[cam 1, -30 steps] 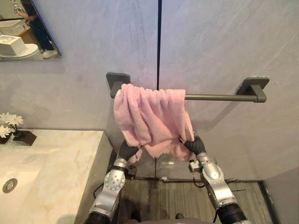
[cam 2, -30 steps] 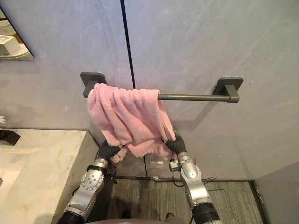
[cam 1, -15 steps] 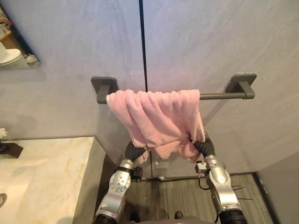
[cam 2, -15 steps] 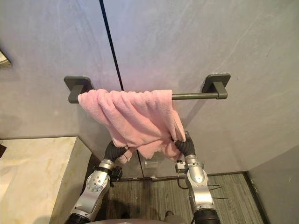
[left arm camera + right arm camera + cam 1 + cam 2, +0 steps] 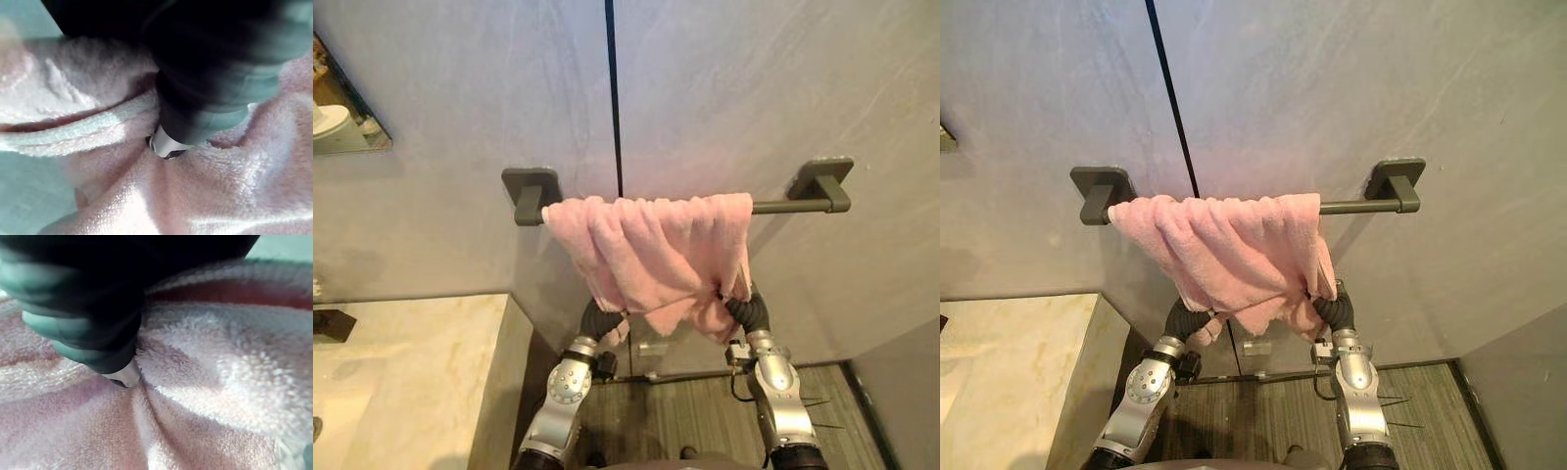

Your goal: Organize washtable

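Note:
A pink towel (image 5: 646, 250) hangs bunched over the dark towel bar (image 5: 788, 207) on the grey wall, covering its left and middle part. Both arms reach up under the towel's lower edge. My left hand (image 5: 604, 319) is tucked into the lower left folds, my right hand (image 5: 749, 311) into the lower right corner. Up close, the left thumb (image 5: 195, 117) digs into the cloth and creases run out from the pinch. The right thumb (image 5: 98, 347) pinches the terry (image 5: 210, 382) the same way. The other fingers are hidden in the cloth.
A marble washtable (image 5: 401, 372) lies at the lower left, its edge close to my left arm. A mirror corner (image 5: 342, 122) hangs at the upper left. The bar's right bracket (image 5: 822, 184) is bare. Striped floor (image 5: 675, 421) shows below.
The towel's right edge has slid further right along the bar, so the cloth lies wider and flatter. Both hands moved sideways with it. The camera has shifted to the right.

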{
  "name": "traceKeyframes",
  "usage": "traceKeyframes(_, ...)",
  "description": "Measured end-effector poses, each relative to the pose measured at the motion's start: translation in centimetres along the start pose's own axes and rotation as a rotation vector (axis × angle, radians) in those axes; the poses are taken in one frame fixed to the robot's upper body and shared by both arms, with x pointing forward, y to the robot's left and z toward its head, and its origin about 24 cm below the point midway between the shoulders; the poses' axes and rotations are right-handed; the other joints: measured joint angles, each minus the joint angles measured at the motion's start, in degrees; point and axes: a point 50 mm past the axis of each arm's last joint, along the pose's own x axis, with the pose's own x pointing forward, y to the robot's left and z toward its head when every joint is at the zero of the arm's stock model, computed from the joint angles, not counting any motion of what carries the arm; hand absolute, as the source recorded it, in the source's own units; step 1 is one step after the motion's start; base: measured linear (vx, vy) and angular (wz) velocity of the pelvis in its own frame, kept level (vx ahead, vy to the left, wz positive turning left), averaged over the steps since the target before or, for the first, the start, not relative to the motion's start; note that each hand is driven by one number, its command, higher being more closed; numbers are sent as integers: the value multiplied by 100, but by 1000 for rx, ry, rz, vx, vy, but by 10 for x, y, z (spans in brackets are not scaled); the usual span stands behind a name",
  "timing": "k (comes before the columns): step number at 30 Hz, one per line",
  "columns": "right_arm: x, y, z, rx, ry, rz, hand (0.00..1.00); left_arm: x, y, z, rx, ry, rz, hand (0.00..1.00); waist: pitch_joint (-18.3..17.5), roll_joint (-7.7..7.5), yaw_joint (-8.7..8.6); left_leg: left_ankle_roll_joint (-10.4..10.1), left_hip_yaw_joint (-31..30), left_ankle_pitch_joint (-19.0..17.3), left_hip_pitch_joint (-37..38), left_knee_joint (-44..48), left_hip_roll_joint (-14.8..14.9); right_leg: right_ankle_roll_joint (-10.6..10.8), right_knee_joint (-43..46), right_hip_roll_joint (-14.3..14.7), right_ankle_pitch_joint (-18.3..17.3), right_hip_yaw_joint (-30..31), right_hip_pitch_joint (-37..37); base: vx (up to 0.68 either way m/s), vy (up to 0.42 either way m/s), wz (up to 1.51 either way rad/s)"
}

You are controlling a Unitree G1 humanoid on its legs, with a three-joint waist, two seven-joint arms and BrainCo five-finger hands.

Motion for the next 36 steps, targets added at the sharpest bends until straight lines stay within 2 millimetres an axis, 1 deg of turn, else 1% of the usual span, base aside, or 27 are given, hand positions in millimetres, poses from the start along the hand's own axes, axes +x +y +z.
traceKeyframes(6, 2, -2, -4, 2, 14, -12, 100, -3, -6, -8, -30, 40, 4, 100, -14, 115, -4, 0, -74, 4, -8, -32, 3, -5, 9, 14, -19, -10, 3, -45, -22, 3)
traceKeyframes(17, 6, 6, -6, 81, 23, -43, 100, -3, -5, -11, -51, 55, 9, 100, -15, 111, -3, 30, -72, 28, 16, 4, -8, -5, -4, 12, -17, 3, 21, 0, 0, 0)
traceKeyframes(20, 6, 7, -12, 85, 48, -43, 100, -4, -5, -12, -53, 61, 12, 100, -14, 109, -3, 30, -55, 28, 61, 3, -8, -5, -3, 12, -16, 16, 58, -11, -5, -1)
traceKeyframes(26, 7, 13, -25, 98, 105, -34, 100, -7, -3, -26, -81, 126, 25, 100, -13, 99, -2, 26, -6, 24, 178, -33, -5, -7, 5, 9, -15, 63, 134, -69, -13, -4)
traceKeyframes(27, 8, 14, -27, 99, 117, -31, 100, -8, -3, -29, -84, 139, 27, 100, -14, 97, -1, -3, 4, 5, 200, -35, -7, -7, 8, 7, -16, 78, 141, -79, -4, -4)
traceKeyframes(31, 14, 19, -31, 102, 140, -15, 100, -8, 0, -34, -83, 159, 38, 100, -10, 81, 5, -1, 20, 7, 208, -36, -14, -8, -5, 4, -14, 116, 147, -53, -5, -3)
traceKeyframes(32, 15, 20, -32, 102, 144, -12, 0, -8, 0, -35, -82, 162, 41, 100, -8, 77, 5, 0, 21, 8, 212, -36, -17, -9, -11, 2, -13, 117, 153, -44, -5, -2)
traceKeyframes(33, 17, 22, -34, 102, 155, -6, 0, -8, 3, -37, -83, 170, 54, 0, -1, 66, 2, -1, 26, 8, 216, -36, -23, -9, -23, -5, -13, 121, 181, -35, -4, 0)
traceKeyframes(36, 18, 23, -37, 102, 174, -1, 0, -10, 13, -43, -84, 195, 99, 0, 12, 41, 5, 0, 30, 6, 284, -37, -35, -8, -55, -17, -13, 121, 224, 0, 0, 0)
